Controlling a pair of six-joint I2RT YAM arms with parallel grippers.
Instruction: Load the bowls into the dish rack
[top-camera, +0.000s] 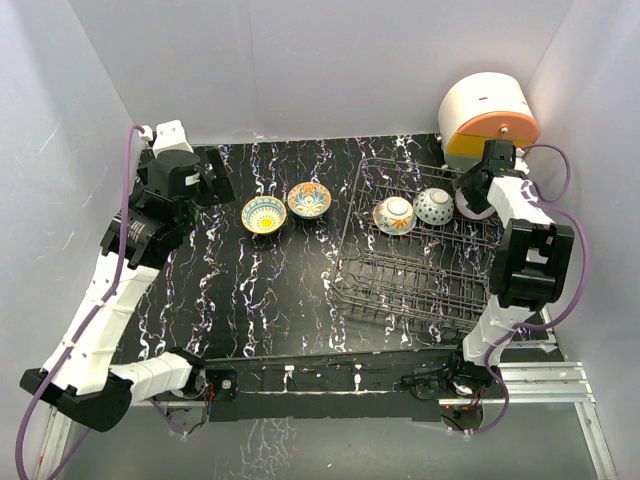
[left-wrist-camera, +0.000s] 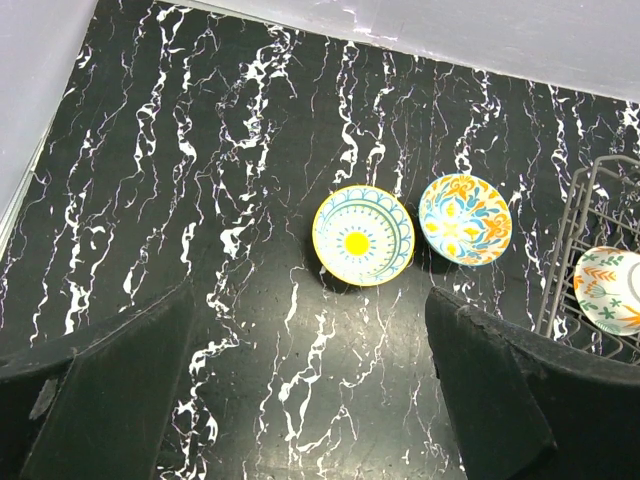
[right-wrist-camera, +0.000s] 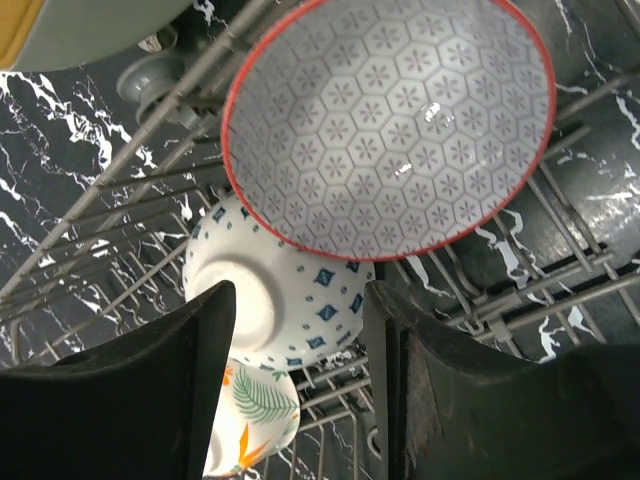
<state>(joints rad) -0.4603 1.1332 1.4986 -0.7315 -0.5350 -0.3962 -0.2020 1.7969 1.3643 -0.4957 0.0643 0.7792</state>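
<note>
A black table (top-camera: 260, 300) veined with white sits inside pale walls (top-camera: 300, 60), and the dark wire dish rack (top-camera: 420, 290) takes up its right half, close to the right wall and the right arm. The fifth bowl is hard to find from the top camera, because the right gripper (right-wrist-camera: 300, 292) covers most of it at the rack's far right corner. The right wrist view shows it clearly: a hexagon-patterned bowl (right-wrist-camera: 400, 130), grey inside with a thin red rim, tipped on edge among the tines. Just beside it a white blue-dotted bowl (right-wrist-camera: 325, 305) lies upside down with its foot ring showing, and a leaf-painted bowl (right-wrist-camera: 255, 415) is cut off by the bottom of the frame. The right fingers (right-wrist-camera: 150, 400) stand moderately apart below the red rim, with nothing clamped between them. The near rows of the rack are bare wire. A round white-and-orange appliance (top-camera: 488, 118) crowds the far right corner behind the rack. Two bowls lie upright on the open table left of the rack, nearly touching: a yellow bowl (left-wrist-camera: 362, 236) with a sun-like centre and an orange floral bowl (left-wrist-camera: 465, 218). The left gripper (left-wrist-camera: 310, 300) hangs above them, spread wide and holding nothing.
</note>
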